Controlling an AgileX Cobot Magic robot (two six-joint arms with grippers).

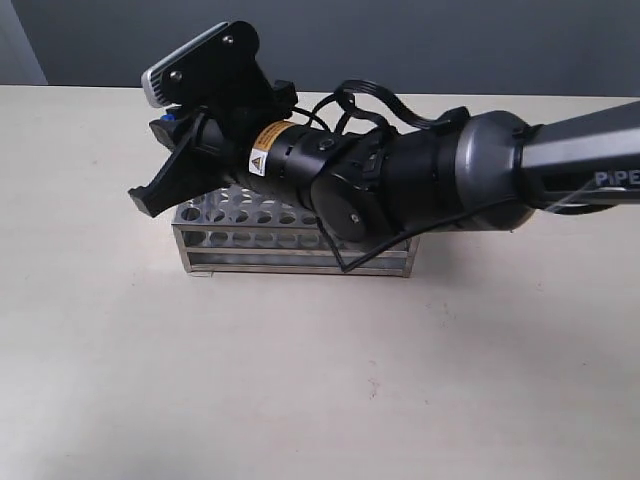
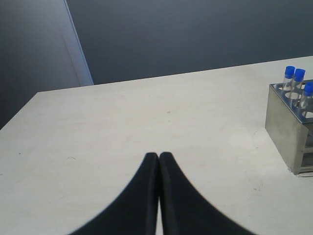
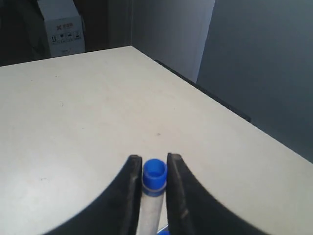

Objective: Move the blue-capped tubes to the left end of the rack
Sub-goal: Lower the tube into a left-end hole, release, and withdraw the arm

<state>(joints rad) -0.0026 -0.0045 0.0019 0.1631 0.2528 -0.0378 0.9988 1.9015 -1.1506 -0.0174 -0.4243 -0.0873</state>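
The steel rack [image 1: 290, 240] stands mid-table, mostly covered by my right arm reaching across it. My right gripper [image 1: 150, 200] hangs over the rack's left end. In the right wrist view this gripper [image 3: 154, 159] is shut on a blue-capped tube [image 3: 154, 177], held by its cap between the fingertips. A spot of blue [image 1: 166, 118] shows behind the fingers; I cannot tell which tube it belongs to. In the left wrist view three blue-capped tubes [image 2: 299, 75] stand upright in the near end of the rack [image 2: 286, 127]. My left gripper [image 2: 159, 155] is shut on nothing, above bare table well away from the rack.
The pale table [image 1: 300, 380] spreads wide around the rack, with its far edge against a dark wall. A white box [image 3: 61, 29] stands beyond the table's far corner in the right wrist view. The right arm's cables [image 1: 360, 100] loop above the rack.
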